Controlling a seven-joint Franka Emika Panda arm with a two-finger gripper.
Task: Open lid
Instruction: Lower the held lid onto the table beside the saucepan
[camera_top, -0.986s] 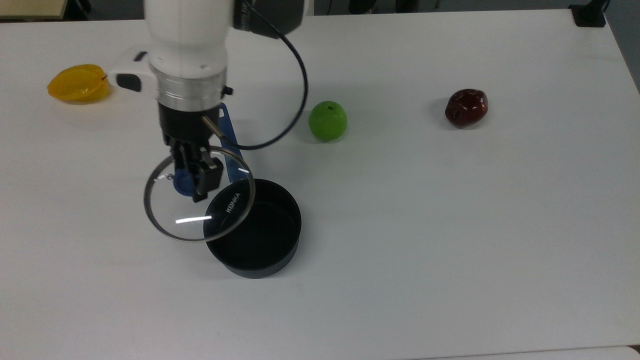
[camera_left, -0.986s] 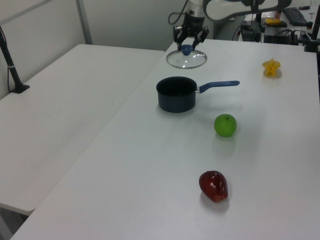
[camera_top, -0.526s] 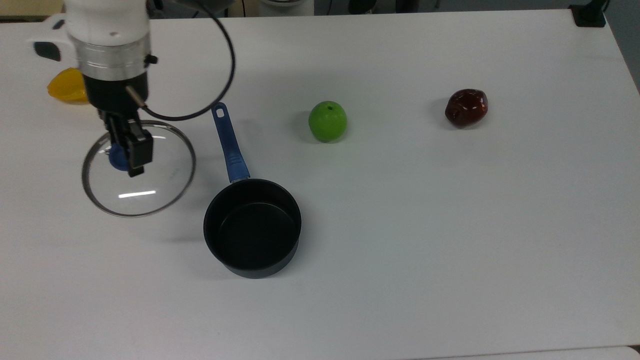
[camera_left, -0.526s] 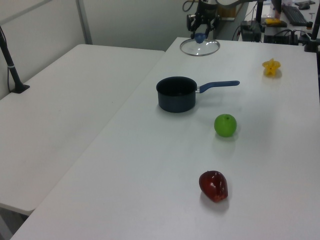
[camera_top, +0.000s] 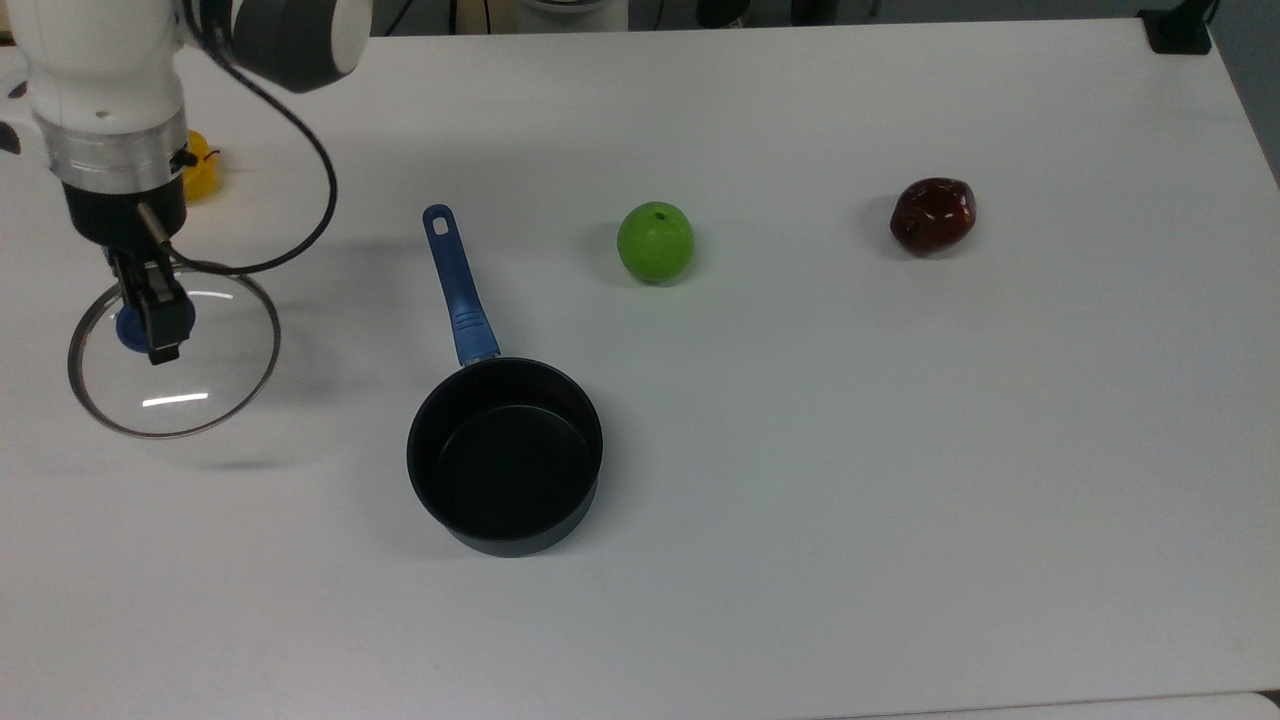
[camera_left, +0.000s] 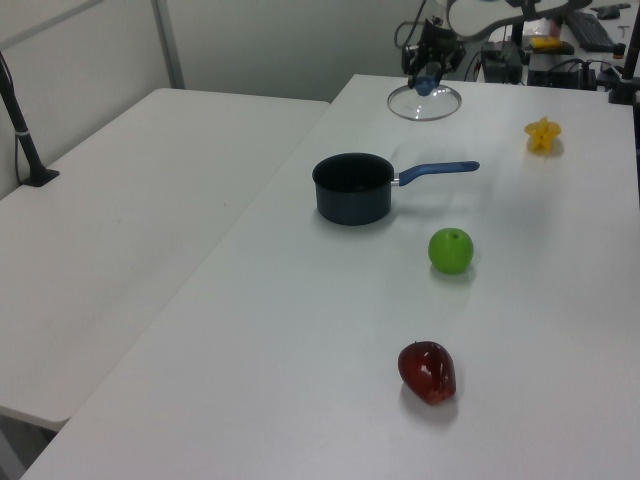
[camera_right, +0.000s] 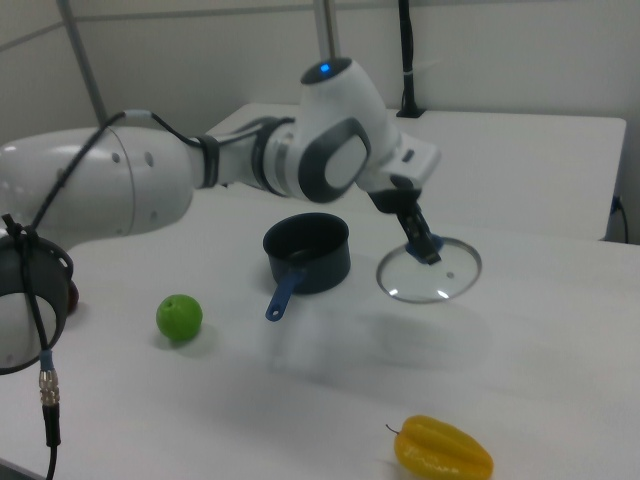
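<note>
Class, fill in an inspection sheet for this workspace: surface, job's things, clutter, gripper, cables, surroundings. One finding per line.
Surface: white table, bare between items.
Job's things: glass lid off the black saucepan, held by its blue knob toward the top view's left; it hangs clear of the table.
Clutter: green apple, dark red fruit, yellow star fruit.
Gripper: gripper shut on the knob.
Cables: black cable looping from the arm's wrist.
Surroundings: second white table alongside; a wall behind.
</note>
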